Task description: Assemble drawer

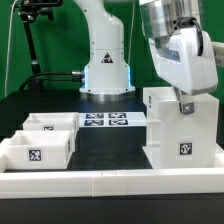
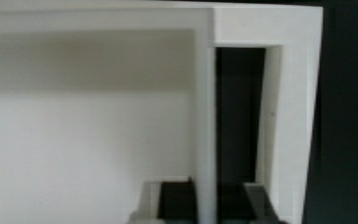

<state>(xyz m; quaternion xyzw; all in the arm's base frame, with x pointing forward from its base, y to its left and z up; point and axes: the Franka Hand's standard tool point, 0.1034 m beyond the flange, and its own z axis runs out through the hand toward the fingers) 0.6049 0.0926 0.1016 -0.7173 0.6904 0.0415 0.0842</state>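
Exterior view shows the pincer (image 1: 183,103) right on top of the tall white box (image 1: 182,135), which stands on the bench (image 1: 110,152) at that view's right. The box's thin wall (image 2: 220,110) sits between the two fingers (image 2: 179,203), and its long edge runs away from them. The pincer is narrow, but I cannot tell if it squeezes. The box looks smooth, flat and hard. Two small open drawers (image 1: 40,150) sit well apart from it, at that view's left.

A robotics lab: a white arm (image 1: 107,55) mounted at the black table's (image 1: 105,152) far edge, the marker board (image 1: 105,121) before it, a green curtain (image 1: 12,60) behind.
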